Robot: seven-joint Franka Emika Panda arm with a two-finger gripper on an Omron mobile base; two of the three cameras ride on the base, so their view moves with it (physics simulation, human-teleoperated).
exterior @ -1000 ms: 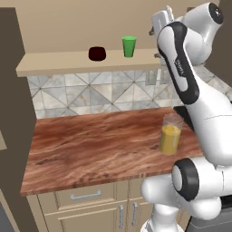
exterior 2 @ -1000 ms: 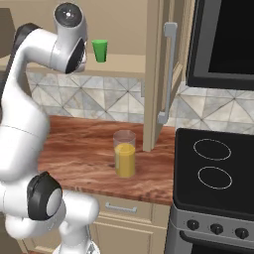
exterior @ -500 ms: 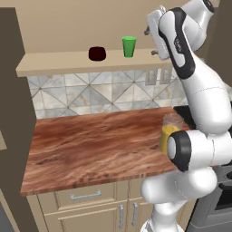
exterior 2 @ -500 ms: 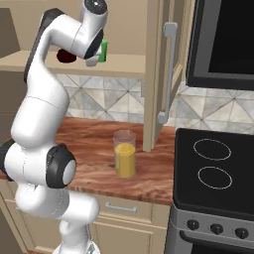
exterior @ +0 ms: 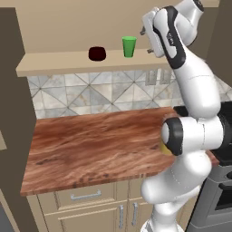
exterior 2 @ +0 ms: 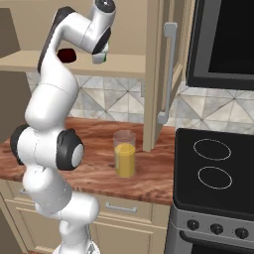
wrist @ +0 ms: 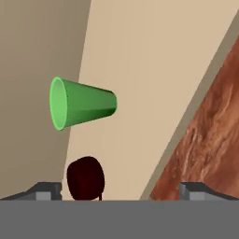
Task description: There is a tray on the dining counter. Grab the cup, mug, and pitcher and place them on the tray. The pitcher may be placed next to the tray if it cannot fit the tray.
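Hand (wrist: 119,189) spread wide and empty up at the shelf (exterior: 68,63); cup (wrist: 81,103) stands ahead, mug (wrist: 85,178) just beside it.

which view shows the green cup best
The left base view: the cup stands unobstructed on the shelf. The hand view shows it whole but rolled sideways; in the right base view the arm hides all but a green sliver.

Arm: white, dark-jointed, rising from 5 o'clock in the left base view, folded high, its upper link reaching to 1 o'clock | Wrist: bent over, hand turned toward 9 o'clock | Gripper (wrist: 119,187): jaws spread wide, nothing between them, dark fingertips (wrist: 45,190) near 7 and 5 o'clock in the hand view
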